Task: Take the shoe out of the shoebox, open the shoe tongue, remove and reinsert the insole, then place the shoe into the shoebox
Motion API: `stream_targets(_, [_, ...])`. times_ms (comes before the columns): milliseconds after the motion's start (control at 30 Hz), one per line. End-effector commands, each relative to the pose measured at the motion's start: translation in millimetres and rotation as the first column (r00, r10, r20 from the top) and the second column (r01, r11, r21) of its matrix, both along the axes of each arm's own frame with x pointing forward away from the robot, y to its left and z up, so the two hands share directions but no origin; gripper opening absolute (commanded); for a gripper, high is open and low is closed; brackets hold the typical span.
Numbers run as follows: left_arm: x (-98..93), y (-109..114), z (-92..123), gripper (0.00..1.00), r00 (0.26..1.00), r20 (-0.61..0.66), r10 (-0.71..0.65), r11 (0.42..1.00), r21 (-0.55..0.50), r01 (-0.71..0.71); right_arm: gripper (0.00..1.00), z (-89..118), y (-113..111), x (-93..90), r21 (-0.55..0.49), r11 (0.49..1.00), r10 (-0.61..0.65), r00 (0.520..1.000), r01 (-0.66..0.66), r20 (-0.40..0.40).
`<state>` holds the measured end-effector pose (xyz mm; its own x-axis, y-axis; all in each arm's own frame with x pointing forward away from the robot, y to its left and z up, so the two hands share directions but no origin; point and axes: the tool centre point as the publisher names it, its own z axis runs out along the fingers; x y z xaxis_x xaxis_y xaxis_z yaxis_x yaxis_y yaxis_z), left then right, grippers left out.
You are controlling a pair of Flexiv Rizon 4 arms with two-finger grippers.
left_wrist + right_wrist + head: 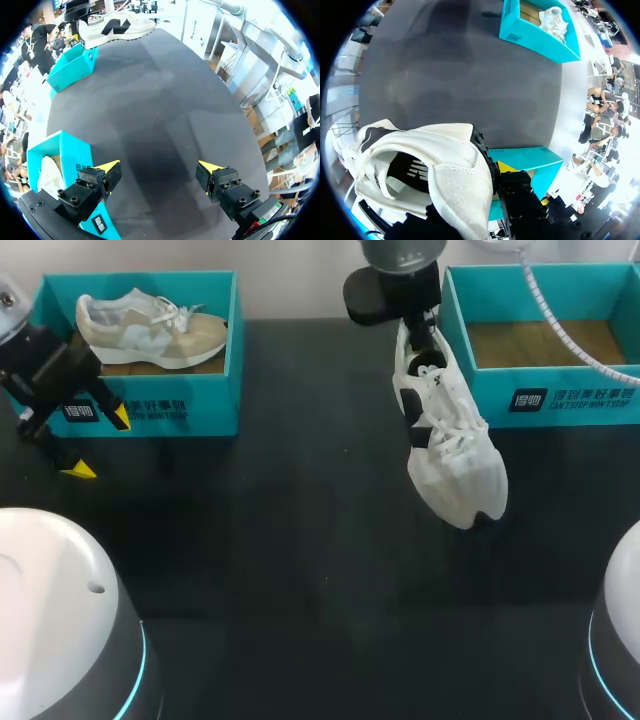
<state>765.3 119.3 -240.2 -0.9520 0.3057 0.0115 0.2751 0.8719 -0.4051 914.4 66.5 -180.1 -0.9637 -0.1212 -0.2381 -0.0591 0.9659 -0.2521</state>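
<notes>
Shoe: white shoe (450,440), long axis far-to-near, toe toward the table's near edge, just beside the right shoebox (560,395).
Right gripper (420,335): pinching the heel.
Left gripper (160,166): fingers spread, empty, before the left shoebox (200,405), which holds a beige shoe (150,330).
Table (300,570): dark.

2 teal shoeboxes stand along the far side of the black table (300,570). The left shoebox (190,410) contains a beige-and-white shoe (150,328), toe toward the right. The right shoebox (560,398) shows its brown floor. Just left of it, the right gripper (420,335) clamps the heel of the white shoe (450,450), toe pointing toward the near edge. The left gripper (100,444) sits in front of the left shoebox, its 2 yellow tips spread apart.
</notes>
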Motion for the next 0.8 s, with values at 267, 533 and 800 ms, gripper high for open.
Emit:
stream_targets(267, [-0.8,0.7,0.2,1.00,1.000,0.001,0.000,1.000,0.001,0.000,0.00,27.5,-60.3,47.9,-0.079,0.991,-0.101,0.993,0.106,0.056])
stream_targets(533, [-0.8,0.7,0.2,1.00,1.000,0.001,0.000,1.000,0.001,0.000,0.00,55.3,-128.6,103.5,-0.085,0.975,-0.199,0.975,0.207,0.102])
stream_targets(800, [-0.8,0.7,0.2,1.00,1.000,0.001,0.000,1.000,0.001,0.000,0.00,60.8,-159.6,136.9,-0.028,0.976,-0.214,0.973,0.218,0.088])
